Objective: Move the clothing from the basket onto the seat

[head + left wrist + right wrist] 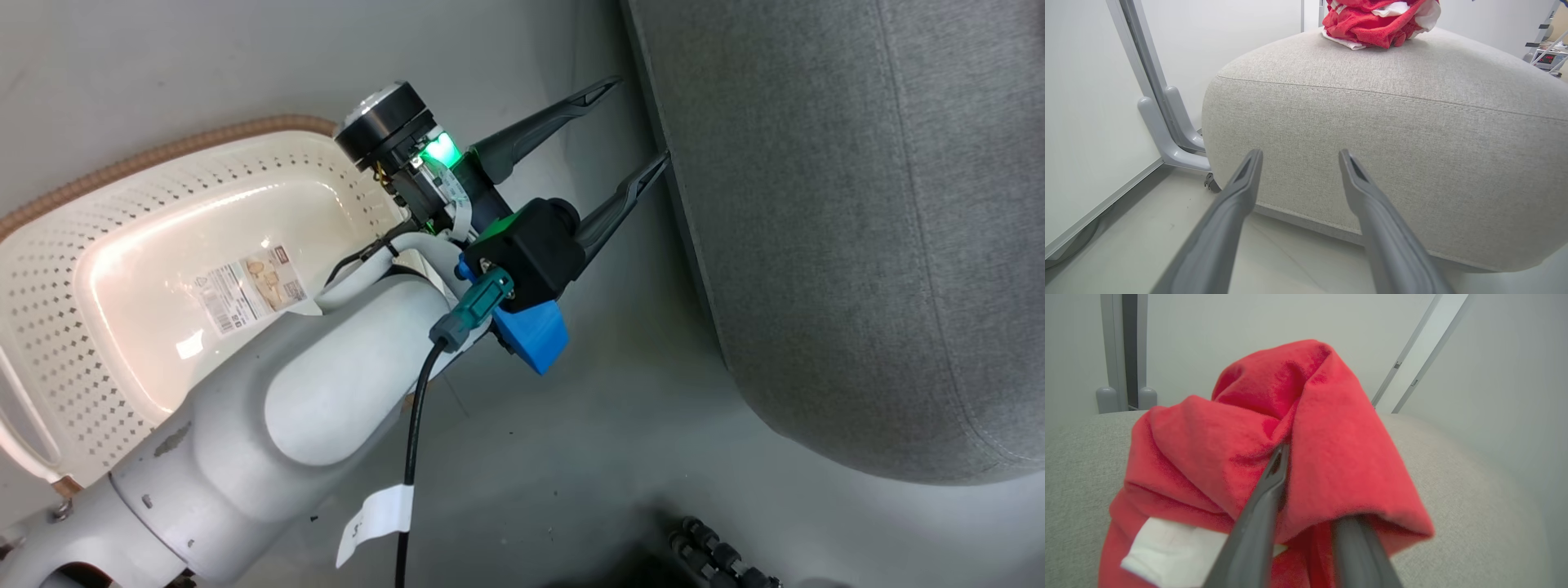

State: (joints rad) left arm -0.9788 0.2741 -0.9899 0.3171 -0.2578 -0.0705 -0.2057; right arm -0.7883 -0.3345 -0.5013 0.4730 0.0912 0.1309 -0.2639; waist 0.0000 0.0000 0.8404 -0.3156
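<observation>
L gripper (638, 121) fingers apart, seat (857, 245) at 3 o'clock. R gripper (1306, 465) buried in clothing (1241, 428) atop seat; grip state unclear.

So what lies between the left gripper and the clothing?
In the left wrist view, just the bare grey fabric of the seat: the open left gripper points at its side, and the clothing sits on its top.

We see our left tool (638, 119) with its two fingers spread apart, the lower tip just at the edge of the seat (857, 245). Behind the tool lies the basket (163, 155), with a label (249, 290) on its floor.
</observation>
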